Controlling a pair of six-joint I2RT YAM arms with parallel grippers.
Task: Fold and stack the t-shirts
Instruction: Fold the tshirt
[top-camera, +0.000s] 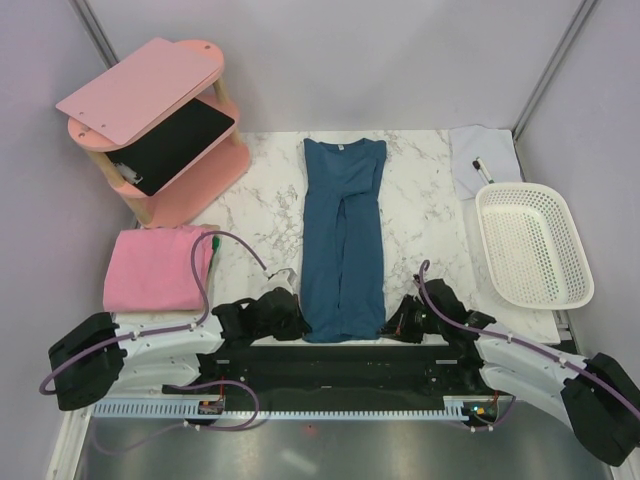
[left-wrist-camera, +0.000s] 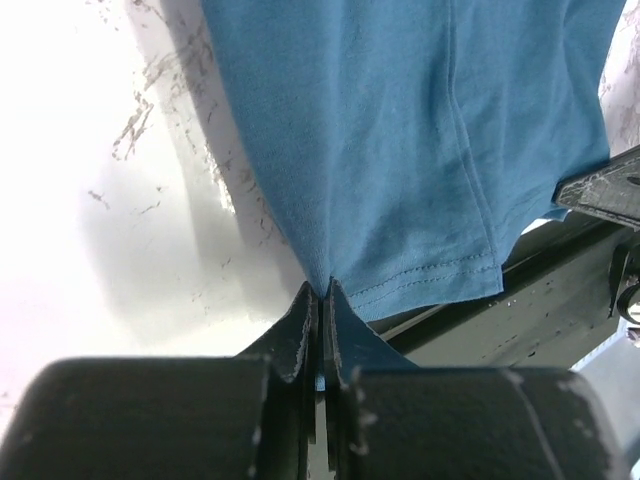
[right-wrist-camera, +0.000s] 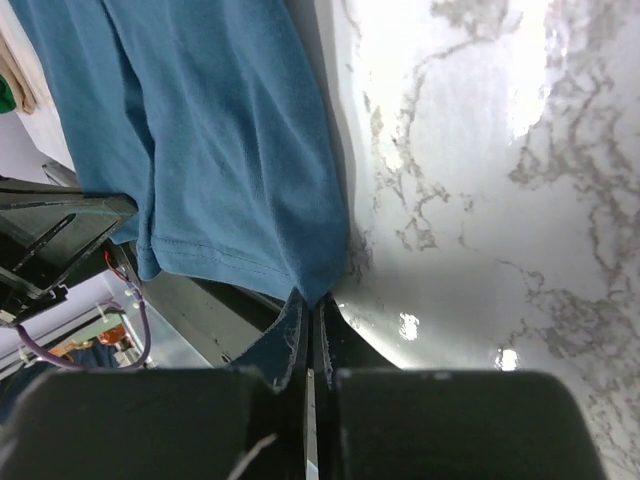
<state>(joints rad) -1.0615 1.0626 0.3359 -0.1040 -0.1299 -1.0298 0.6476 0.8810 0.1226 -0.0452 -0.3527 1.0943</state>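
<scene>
Dark teal-blue cloth t-shirt (top-camera: 343, 240): centre frame on the marbled desk (top-camera: 260, 200), folded lengthwise into a narrow strip; crosswise folds and stacking are probably left to do.
Left gripper (left-wrist-camera: 322, 295), right gripper (right-wrist-camera: 310, 300): jaws pinched closed on its near hem corners.
Plain pink cloth t-shirt (top-camera: 158, 270): folded, centre left.
White perforated plastic basket (top-camera: 520, 186), right: empty.

From high above on the hem side of the teal t-shirt (top-camera: 343, 240), looking down on all of it from afar. From the left wrist, very close at its left hem corner, facing up along the cloth. From the right wrist, equally close at the right hem corner. Shared by all three: that hem edge.
</scene>
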